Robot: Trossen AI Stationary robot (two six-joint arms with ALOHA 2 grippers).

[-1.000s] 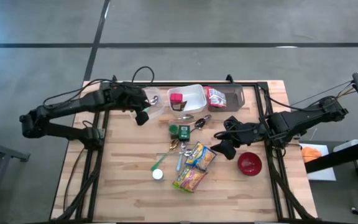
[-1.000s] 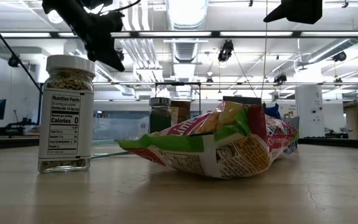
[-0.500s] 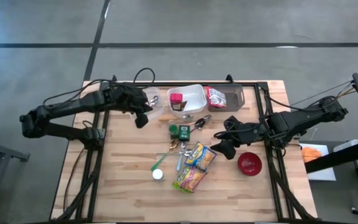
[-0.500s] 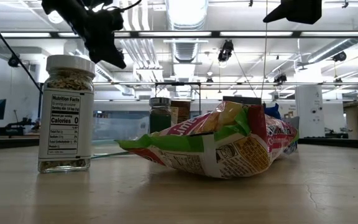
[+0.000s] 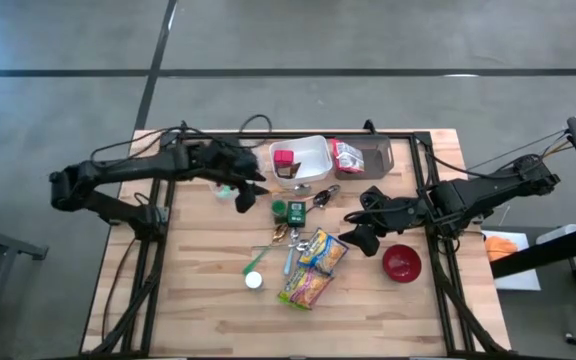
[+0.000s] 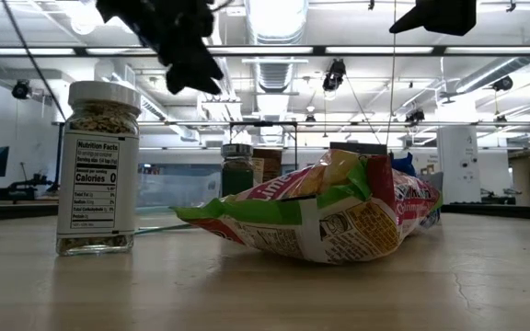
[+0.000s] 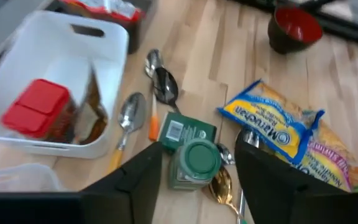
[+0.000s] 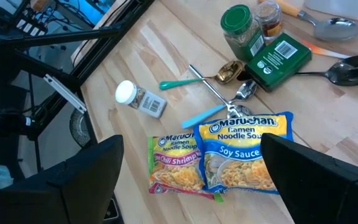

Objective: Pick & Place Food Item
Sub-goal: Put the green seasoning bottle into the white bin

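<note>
My left gripper [image 5: 245,195] [image 7: 197,186] hangs open above the table, left of a green-lidded jar [image 7: 194,163] [image 5: 296,211] that stands beside a green box [image 7: 178,130]; the jar shows between its fingers but apart from them. My right gripper [image 5: 356,238] [image 8: 194,186] waits open above two noodle packs lying flat: a blue-and-yellow one [image 8: 244,155] [image 5: 323,250] and a pink-and-green one [image 8: 176,163] [image 5: 305,288]. A white bin [image 7: 104,37] [image 5: 313,148] at the far side holds a red-lidded item [image 7: 36,109].
A white-lidded spice jar [image 5: 254,280] [image 6: 99,165], spoons [image 7: 129,118], a red bowl [image 5: 401,262], a clear container [image 5: 251,172] and a dark tray with a red packet [image 5: 353,155] crowd the table's middle and far side. The near left wood is bare.
My left gripper has swung from the clear container toward the table's right edge, toward the green-lidded jar, tipping a little, and it has opened. The right arm and every object have kept still.
</note>
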